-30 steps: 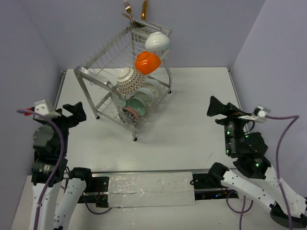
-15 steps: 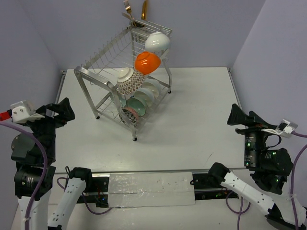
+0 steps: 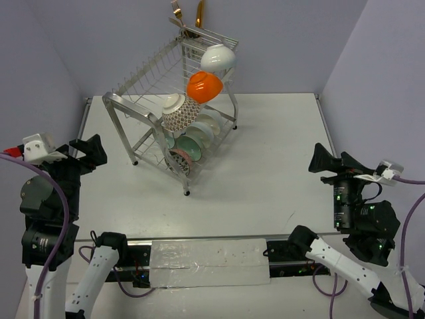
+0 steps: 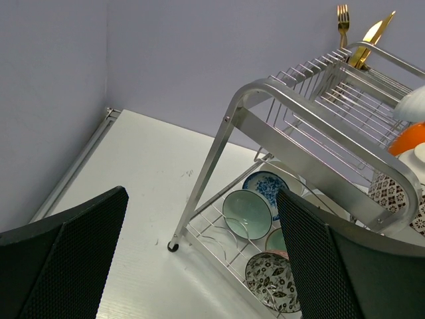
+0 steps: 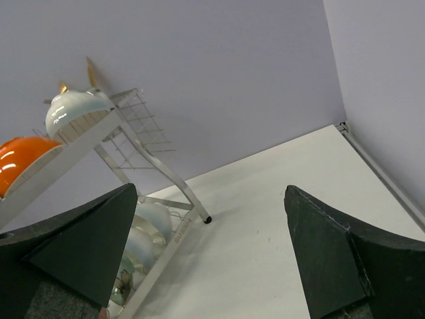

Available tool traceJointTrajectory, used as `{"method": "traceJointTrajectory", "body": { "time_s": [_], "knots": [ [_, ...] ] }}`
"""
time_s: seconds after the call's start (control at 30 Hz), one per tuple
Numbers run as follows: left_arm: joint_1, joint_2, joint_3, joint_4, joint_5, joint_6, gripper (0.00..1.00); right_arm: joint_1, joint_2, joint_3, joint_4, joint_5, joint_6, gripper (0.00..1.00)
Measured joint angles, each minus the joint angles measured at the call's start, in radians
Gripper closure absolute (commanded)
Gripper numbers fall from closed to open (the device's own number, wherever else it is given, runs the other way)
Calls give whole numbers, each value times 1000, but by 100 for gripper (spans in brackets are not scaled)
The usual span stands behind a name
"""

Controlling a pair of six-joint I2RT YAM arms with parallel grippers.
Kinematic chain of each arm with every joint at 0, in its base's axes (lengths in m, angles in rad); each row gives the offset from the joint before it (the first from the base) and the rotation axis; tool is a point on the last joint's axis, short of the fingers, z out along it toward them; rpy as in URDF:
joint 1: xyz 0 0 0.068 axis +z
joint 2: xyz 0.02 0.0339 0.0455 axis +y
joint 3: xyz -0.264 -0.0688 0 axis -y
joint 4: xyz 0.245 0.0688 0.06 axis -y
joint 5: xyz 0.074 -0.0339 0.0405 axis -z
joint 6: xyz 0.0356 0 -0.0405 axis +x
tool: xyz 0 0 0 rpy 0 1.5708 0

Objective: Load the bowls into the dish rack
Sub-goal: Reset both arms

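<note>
The silver dish rack stands at the back of the table, left of centre. Its upper shelf holds a white bowl, an orange bowl and a brown-patterned bowl. The lower shelf holds several bowls. The left wrist view shows the rack with a teal bowl. The right wrist view shows the white bowl and the orange bowl. My left gripper is open and empty, left of the rack. My right gripper is open and empty, far right of it.
Gold cutlery stands in the rack's back corner cup. Purple walls close the table at the back and both sides. A black rail with white tape runs along the near edge between the arm bases.
Both arms have moved a little further out toward the sides, then shifted slightly back inward. The bowls and the rack have not moved.
</note>
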Motion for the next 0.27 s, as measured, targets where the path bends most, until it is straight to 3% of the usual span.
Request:
{"method": "traceJointTrajectory", "body": {
  "time_s": [0.27],
  "knots": [
    [0,16,-23,2,31,-3,1,0,11,0,0,-20,-7,1]
  ]
}}
